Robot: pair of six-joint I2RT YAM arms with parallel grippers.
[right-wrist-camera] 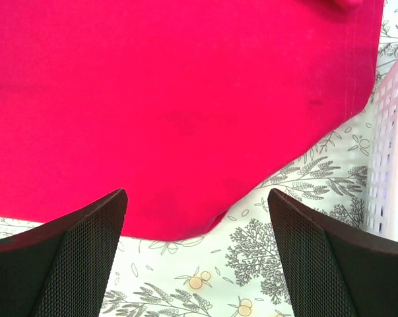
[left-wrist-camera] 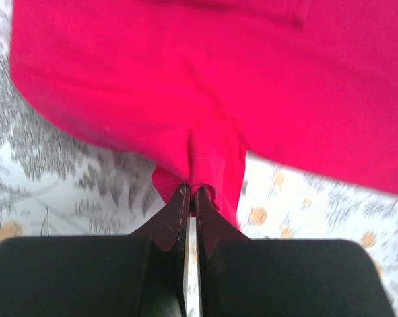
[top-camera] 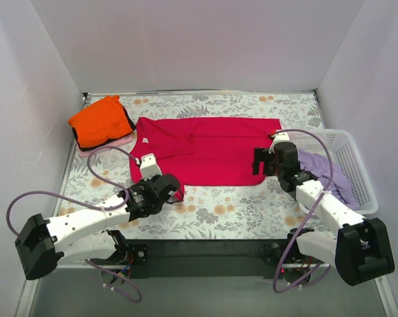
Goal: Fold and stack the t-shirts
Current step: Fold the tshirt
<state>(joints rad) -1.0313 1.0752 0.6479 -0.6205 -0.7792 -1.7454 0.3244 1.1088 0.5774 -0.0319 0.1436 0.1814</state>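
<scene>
At the near left corner of the crimson t-shirt [top-camera: 212,152], my left hand [left-wrist-camera: 190,193] is pinching the hem tight, the shirt lying spread on the surface [top-camera: 251,208]. My right hand [right-wrist-camera: 197,193] is hovering wide open and empty above its near right corner. I reckon it needs closing there before folding.

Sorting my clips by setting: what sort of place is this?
Probably a lab test cell: plain white walls box in a floral-covered table, with a left arm and right arm bolted at its near edge.
</scene>
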